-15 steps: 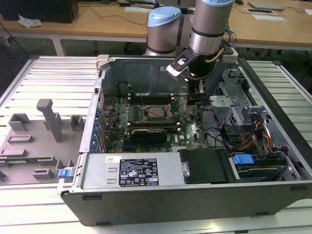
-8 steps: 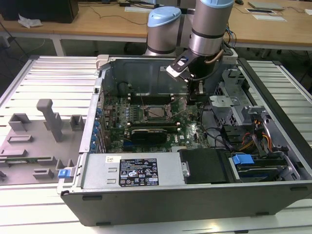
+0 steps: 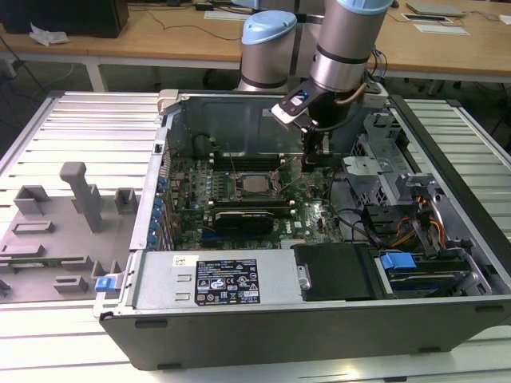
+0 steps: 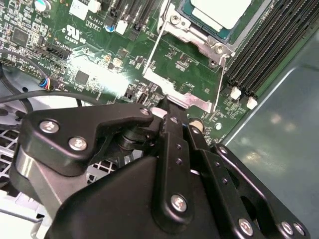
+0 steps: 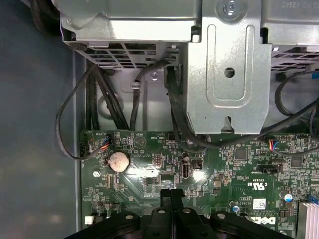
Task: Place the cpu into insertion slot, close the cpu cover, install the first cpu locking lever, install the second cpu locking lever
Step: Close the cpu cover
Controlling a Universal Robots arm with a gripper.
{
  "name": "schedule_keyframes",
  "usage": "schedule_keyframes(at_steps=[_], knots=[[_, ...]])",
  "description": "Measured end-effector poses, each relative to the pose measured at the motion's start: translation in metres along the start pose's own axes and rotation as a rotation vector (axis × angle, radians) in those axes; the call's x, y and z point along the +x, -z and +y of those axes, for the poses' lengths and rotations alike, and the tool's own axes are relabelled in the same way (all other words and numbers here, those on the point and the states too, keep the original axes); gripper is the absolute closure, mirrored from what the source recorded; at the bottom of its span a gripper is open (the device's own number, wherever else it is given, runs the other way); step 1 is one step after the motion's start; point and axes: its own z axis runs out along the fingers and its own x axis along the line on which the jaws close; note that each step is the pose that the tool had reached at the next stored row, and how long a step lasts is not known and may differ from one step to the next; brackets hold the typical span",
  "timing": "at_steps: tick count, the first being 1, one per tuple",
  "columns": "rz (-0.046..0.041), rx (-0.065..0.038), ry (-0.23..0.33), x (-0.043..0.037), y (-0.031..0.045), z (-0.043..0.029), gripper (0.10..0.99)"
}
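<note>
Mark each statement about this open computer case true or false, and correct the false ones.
1. The cpu sits in the insertion slot. True.
2. The gripper grips the cpu. False: its fingers are shut on nothing, off to the slot's side.
3. A coin battery sits on the green board. True.
4. The gripper hangs outside the computer case. False: it is down inside the case, over the board.
</note>
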Motion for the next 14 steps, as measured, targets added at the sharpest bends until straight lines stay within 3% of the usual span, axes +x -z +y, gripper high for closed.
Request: schedule_keyframes(at_steps=[8,14], knots=[[0.0,-0.003,0.0,0.0003,-0.0004,-0.0069,0.98],[-0.0001,-0.011,0.0,0.0018,-0.0011,-0.021,0.98]])
